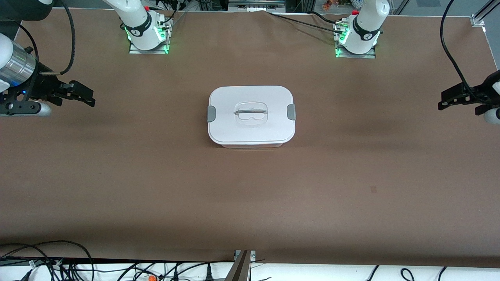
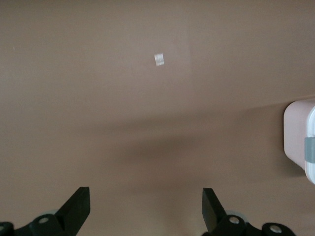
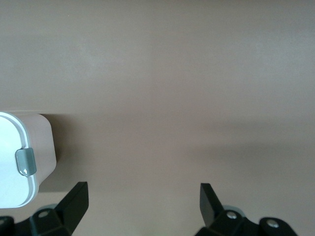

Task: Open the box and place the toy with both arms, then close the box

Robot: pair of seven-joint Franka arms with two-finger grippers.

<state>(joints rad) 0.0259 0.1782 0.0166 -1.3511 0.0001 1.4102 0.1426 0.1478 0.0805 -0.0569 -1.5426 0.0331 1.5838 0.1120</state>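
Box: you had the rounded-rectangular translucent pinkish plastic box (image 1: 252, 116) sitting flat in the middle of the brown-covered desk (image 1: 250, 195), about midway between the two arm bases and nearer the front camera than both.
Lid: its flat white lid (image 1: 251, 127) was seated squarely on the tub, edges lined up all round.
Clips: you could see one grey side clip (image 1: 211, 113) at the end toward the right arm and another grey side clip (image 1: 291, 112) at the end toward the left arm, both lying down against the lid's rim.
Handle: the clear recessed handle (image 1: 250, 112) lay in an oval hollow at the lid's centre, its bar running along the box's length.
Tub wall: in the left wrist view the pale pink side of the box (image 2: 298, 140) showed below the white lid edge; in the right wrist view the opposite end showed with a grey clip on it.
Left gripper: your black two-finger left gripper (image 1: 449, 99) hung over bare desk at the left arm's end, well apart from the box, its jaws spread wide and holding nothing.
Right gripper: your black two-finger right gripper (image 1: 86, 97) hung over bare desk at the right arm's end, also well apart from the box, jaws spread wide and holding nothing.
Desk mark: a small pale patch (image 2: 159, 59) lay on the desk cover in the left wrist view.
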